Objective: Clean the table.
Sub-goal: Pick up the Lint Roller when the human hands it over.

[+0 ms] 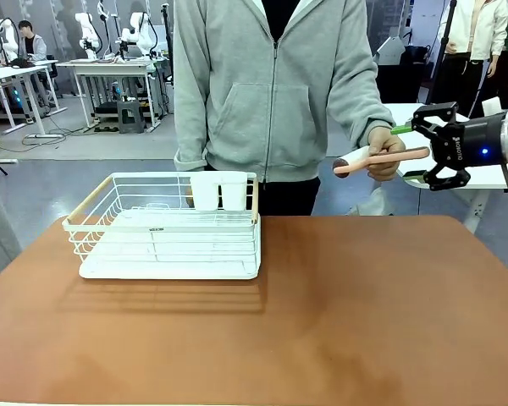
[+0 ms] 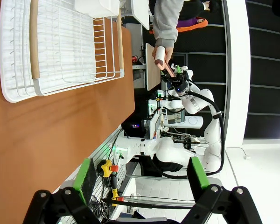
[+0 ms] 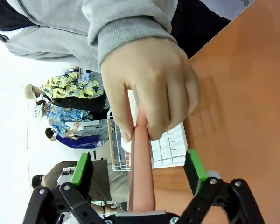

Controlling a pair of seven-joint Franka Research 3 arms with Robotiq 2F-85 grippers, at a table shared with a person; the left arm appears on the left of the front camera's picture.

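- The right gripper [image 1: 423, 152] is raised near the far right corner of the table [image 1: 364, 313]. It lies level and points sideways toward the person, with its fingers wide apart.
- The person's hand [image 1: 385, 152] holds a pink utensil [image 1: 356, 163] level. The handle end lies between those fingers and touches neither green pad.
- The left gripper [image 2: 141, 175] hangs near the table's edge, fingers spread, with nothing between them.
- A white dish rack [image 1: 165, 233] stands on the far left part of the table.

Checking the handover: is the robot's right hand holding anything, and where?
Nothing: right hand open around pink utensil, at handle end; person's hand grips its middle.
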